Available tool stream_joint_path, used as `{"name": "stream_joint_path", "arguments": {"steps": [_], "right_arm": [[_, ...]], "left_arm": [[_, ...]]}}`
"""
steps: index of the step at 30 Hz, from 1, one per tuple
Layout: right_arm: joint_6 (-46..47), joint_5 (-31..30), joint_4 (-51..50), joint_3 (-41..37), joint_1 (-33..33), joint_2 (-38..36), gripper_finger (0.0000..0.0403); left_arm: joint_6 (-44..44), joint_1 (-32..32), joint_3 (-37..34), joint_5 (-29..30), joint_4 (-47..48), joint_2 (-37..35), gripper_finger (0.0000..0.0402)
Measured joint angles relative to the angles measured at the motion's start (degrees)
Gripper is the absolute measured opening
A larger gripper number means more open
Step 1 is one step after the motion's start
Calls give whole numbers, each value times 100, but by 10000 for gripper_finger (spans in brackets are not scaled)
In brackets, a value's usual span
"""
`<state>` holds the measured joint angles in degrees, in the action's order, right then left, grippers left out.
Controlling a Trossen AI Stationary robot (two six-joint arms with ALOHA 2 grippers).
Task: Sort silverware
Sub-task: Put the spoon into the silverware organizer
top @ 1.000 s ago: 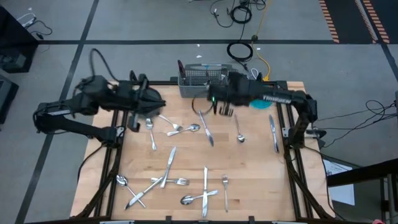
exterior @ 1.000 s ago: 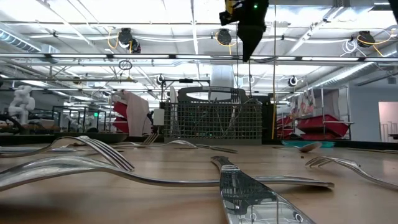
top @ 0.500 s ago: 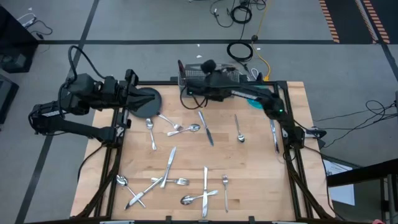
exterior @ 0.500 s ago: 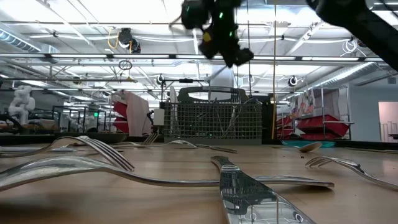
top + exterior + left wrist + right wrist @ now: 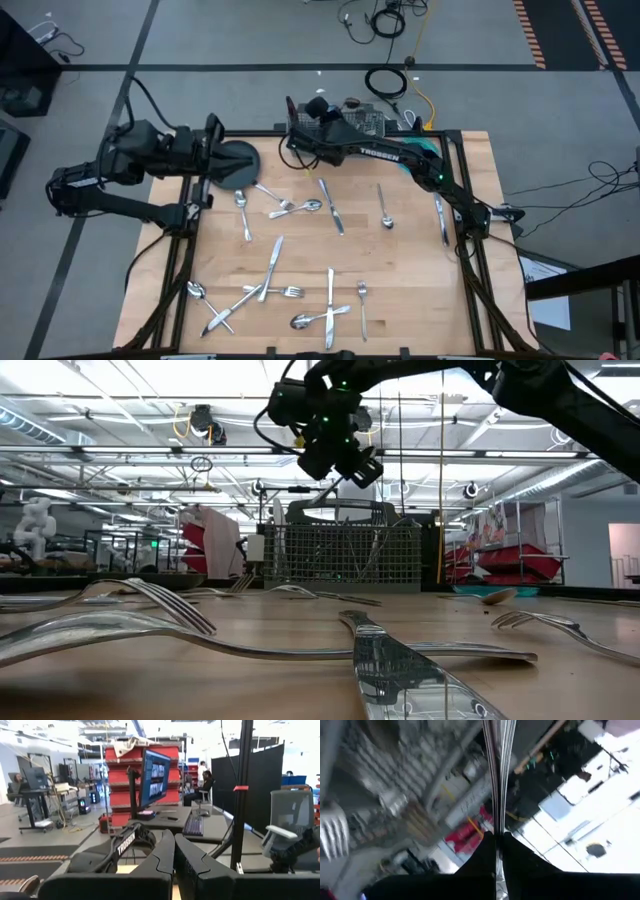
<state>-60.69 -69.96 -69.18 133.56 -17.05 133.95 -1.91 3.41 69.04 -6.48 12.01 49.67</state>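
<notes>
Forks, spoons and knives point(image 5: 330, 300) are lying all over the worktop point(image 5: 400, 270). Farther back, the right gripper point(image 5: 300, 128) is pinching one thin silver piece point(image 5: 496, 775) above the caddy point(image 5: 345, 118). Next, it probably needs dropping inside.

The left gripper point(image 5: 174, 851) is waiting, closed and empty, by the plate point(image 5: 232, 163).

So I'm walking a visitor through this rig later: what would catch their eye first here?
The shiny silver-coloured forks, spoons and knives strewn across the pale wooden table. Next, the right gripper reaching over the grey wire-mesh caddy at the far edge, shut on a thin metal piece. The left gripper waits shut beside the dark round plate.
</notes>
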Motion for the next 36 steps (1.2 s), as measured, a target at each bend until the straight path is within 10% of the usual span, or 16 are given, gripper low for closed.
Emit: {"name": "stream_joint_path", "arguments": {"steps": [36], "right_arm": [[-1424, 720, 604, -1167, -187, 2, 0]], "left_arm": [[-44, 0, -2, 86, 459, -4, 11]]}}
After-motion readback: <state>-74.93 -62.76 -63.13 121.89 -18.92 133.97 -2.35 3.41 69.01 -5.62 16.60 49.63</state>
